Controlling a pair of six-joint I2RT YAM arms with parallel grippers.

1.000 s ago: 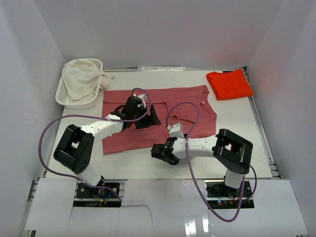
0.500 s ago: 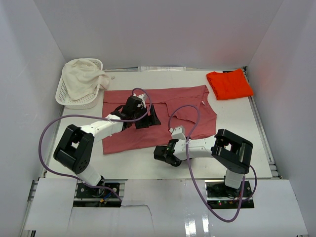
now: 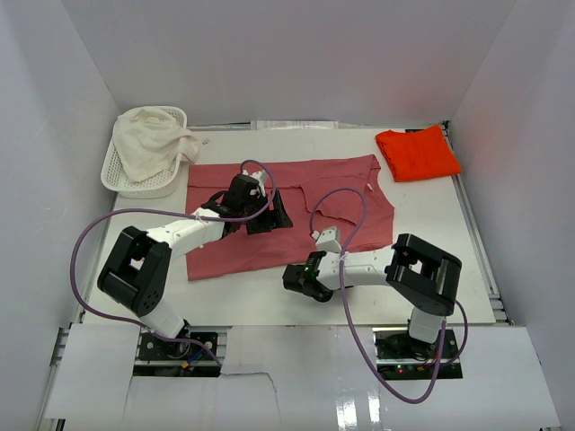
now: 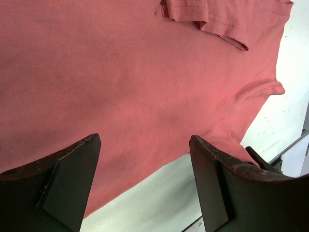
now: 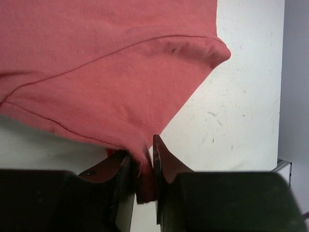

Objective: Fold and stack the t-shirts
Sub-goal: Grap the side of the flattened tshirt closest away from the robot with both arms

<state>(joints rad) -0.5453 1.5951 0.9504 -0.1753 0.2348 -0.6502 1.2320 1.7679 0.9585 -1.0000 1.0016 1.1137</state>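
Two shirts lie on the white table (image 3: 449, 269). The rose shirt (image 3: 225, 247) is spread flat mid-table, a soft matte knit with faint creases and stitched hems. Its long axis runs left to right. A straight edge faces left, toward the basket (image 3: 112, 171). The right end is uneven, with a flap doubled over on itself. We cannot tell which end carries the collar.

The orange shirt (image 3: 417, 153) sits folded at the far right corner, well apart from the rose shirt. It is a compact, roughly rectangular pad, skewed a little to the table edge.

The left gripper (image 4: 145, 140) stands wide open over the rose shirt's middle, with nothing between its dark, wedge-shaped fingers (image 4: 72, 179). It does not touch the fabric.

The right gripper (image 5: 142, 154) is low at the shirt's near edge. Its jaws are closed on a pinch of the rose hem, and the cloth rises from them in a shallow tent.

The basket is white plastic lattice and holds a crumpled cream cloth (image 3: 148, 144).
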